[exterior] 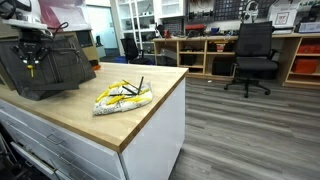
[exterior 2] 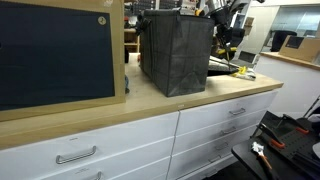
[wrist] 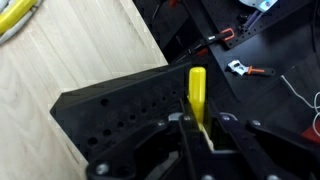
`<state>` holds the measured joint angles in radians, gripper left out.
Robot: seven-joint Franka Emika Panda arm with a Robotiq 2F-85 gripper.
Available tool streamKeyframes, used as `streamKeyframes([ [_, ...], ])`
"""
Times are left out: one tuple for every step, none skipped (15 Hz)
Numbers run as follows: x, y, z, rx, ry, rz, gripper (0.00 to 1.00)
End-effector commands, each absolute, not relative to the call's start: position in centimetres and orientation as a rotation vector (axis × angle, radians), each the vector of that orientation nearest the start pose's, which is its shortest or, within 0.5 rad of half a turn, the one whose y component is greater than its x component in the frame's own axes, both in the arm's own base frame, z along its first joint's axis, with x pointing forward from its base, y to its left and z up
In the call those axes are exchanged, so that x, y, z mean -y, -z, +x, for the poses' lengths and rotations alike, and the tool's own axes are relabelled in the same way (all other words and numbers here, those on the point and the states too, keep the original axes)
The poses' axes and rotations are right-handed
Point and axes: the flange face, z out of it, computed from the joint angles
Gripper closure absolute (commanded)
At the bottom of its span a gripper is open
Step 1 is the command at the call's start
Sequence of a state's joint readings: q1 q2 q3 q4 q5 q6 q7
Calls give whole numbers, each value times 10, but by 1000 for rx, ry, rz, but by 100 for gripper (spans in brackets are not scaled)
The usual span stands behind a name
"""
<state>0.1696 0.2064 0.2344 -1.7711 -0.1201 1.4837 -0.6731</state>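
I see a counter (exterior: 150, 112) with drawers (exterior 2: 215, 120) under its top. A bin (exterior: 45, 65) stands on the counter near one end. In the wrist view, a slim rod (wrist: 197, 90) sits between the jaws, above a black piece with a row of holes. A bundle (exterior: 122, 96) lies on the counter beside the bin, apart from it. A framed board (exterior 2: 55, 55) stands on the bin's other side. Beyond the counter, an office chair (exterior: 252, 55) stands on the floor before shelves (exterior: 195, 50). Hand tools (wrist: 245, 70) lie low beside the counter.
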Motion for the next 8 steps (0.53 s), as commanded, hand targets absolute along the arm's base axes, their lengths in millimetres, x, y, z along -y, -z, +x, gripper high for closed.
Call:
streamKeyframes([
  [-210,-429,521,1812,-806,-2379,96],
  [-209,-430,522,1861,-817,-2315,96],
  [-206,-432,523,1883,-826,-2279,96],
  [-201,-434,525,1873,-823,-2320,96],
  [-193,-437,528,1826,-799,-2379,96],
  [-185,-439,531,1792,-777,-2412,96],
  [-173,-443,534,1725,-737,-2481,96],
  [-161,-447,538,1655,-704,-2536,96],
])
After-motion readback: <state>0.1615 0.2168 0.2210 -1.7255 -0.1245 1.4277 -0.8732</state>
